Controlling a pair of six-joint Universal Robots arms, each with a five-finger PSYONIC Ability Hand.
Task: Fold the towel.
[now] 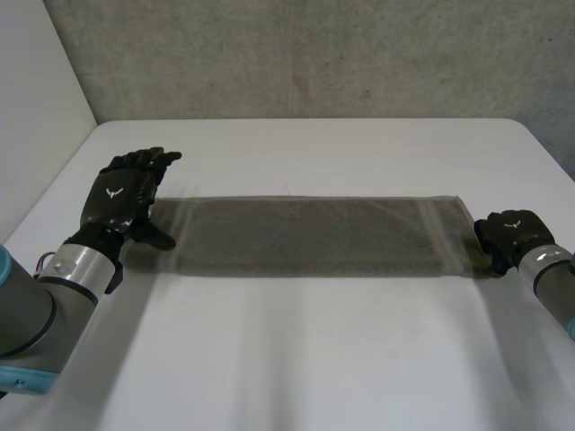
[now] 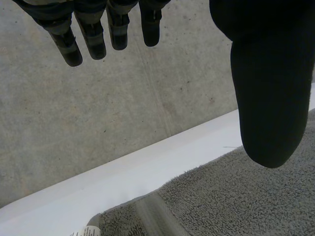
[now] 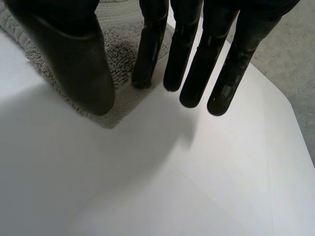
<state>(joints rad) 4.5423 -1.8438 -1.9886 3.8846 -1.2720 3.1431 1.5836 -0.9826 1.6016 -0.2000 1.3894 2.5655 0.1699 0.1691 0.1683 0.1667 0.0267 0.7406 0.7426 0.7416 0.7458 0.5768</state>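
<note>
A long grey towel (image 1: 314,235) lies flat as a narrow strip across the white table (image 1: 314,350). My left hand (image 1: 121,193) hovers over the strip's left end with its fingers straight and spread, holding nothing. In the left wrist view that hand (image 2: 266,98) is above the towel (image 2: 236,196), near its far edge. My right hand (image 1: 512,235) rests at the towel's right end by the near corner. In the right wrist view the fingers (image 3: 197,59) are straight; the thumb and nearest fingertip are down on the towel corner (image 3: 123,59), the others on the bare table.
A grey concrete wall (image 1: 314,54) runs behind the table's far edge. A small white label (image 2: 81,231) shows at the towel's left end. White tabletop spreads in front of the towel toward me.
</note>
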